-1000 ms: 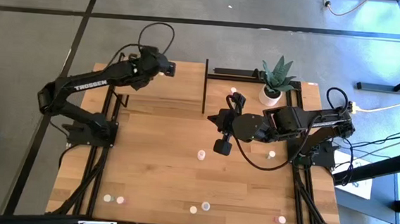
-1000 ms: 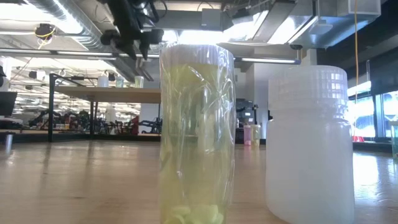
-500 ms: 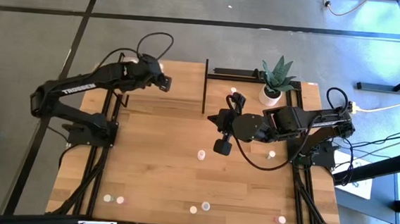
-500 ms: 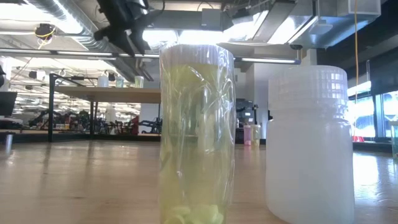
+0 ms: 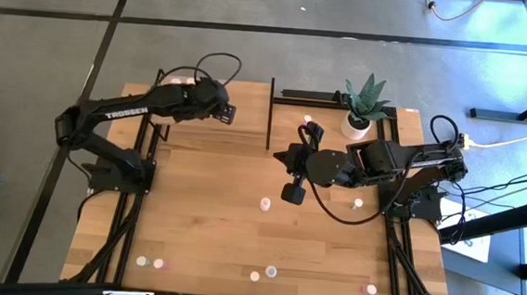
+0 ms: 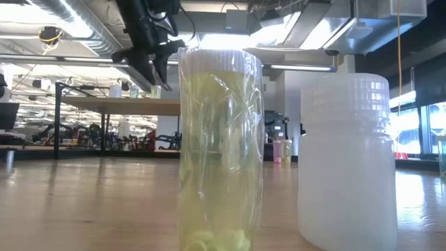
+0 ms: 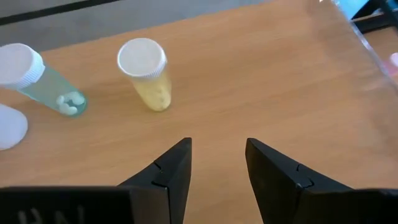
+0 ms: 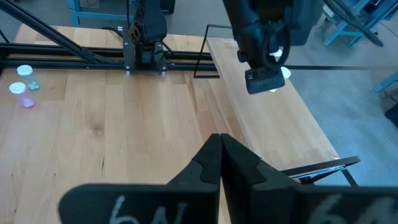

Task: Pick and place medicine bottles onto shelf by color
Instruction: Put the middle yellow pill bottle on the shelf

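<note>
My left gripper (image 5: 228, 115) hangs open over the light-wood shelf (image 5: 248, 98) at the table's far side, tipped downward. In its wrist view the gripper (image 7: 217, 158) has nothing between its fingers. Beyond it a yellow bottle (image 7: 146, 74) and a green bottle (image 7: 40, 84), both white-capped, stand upright on the wood. My right gripper (image 5: 291, 193) is shut and holds nothing, raised over the table's middle. Small bottles stand on the tabletop: one at the centre (image 5: 265, 203), one by the right arm (image 5: 357, 204), several along the near edge (image 5: 263, 274).
A potted plant (image 5: 363, 106) stands at the table's far right, with a pink bottle (image 5: 307, 121) beside it. A thin black bar runs along the shelf's right end. In the low view a yellow bottle (image 6: 219, 150) and a white bottle (image 6: 345, 160) fill the foreground.
My left gripper has moved over the shelf toward the table's right and near edges, has sunk a little and has tipped further downward. My right arm has kept still.
</note>
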You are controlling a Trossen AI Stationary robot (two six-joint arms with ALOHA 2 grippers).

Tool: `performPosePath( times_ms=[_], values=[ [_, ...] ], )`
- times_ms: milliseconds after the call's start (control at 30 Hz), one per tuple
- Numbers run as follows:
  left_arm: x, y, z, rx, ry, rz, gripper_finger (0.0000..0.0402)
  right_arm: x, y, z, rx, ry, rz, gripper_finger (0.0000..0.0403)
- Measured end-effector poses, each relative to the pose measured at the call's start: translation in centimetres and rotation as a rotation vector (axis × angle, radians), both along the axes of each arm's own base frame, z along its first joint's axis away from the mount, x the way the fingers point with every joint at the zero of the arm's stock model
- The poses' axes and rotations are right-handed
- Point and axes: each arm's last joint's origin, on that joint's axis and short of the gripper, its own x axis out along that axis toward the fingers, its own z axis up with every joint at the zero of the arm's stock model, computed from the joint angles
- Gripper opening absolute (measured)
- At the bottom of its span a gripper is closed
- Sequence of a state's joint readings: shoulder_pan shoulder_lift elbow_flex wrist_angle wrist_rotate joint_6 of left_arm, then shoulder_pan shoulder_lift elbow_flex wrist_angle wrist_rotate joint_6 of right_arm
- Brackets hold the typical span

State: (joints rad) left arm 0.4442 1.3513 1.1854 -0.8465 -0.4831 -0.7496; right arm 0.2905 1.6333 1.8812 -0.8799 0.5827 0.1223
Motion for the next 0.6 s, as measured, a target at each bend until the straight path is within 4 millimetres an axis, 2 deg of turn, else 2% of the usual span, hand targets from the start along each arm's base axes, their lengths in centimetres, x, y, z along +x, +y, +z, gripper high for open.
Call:
performPosePath(
  times_ms=[267,600],
  values=[
    [0.0,1.3,-0.9,-0.013,0.047,0.027,0.0143,0.0,0.0,0.0,0.000,0.000,0.000,0.0008],
    [-0.7,2.6,-0.9,0.001,0.071,0.048,0.0143,0.0,0.0,0.0,0.000,0.000,0.000,0.0008]
  ],
)
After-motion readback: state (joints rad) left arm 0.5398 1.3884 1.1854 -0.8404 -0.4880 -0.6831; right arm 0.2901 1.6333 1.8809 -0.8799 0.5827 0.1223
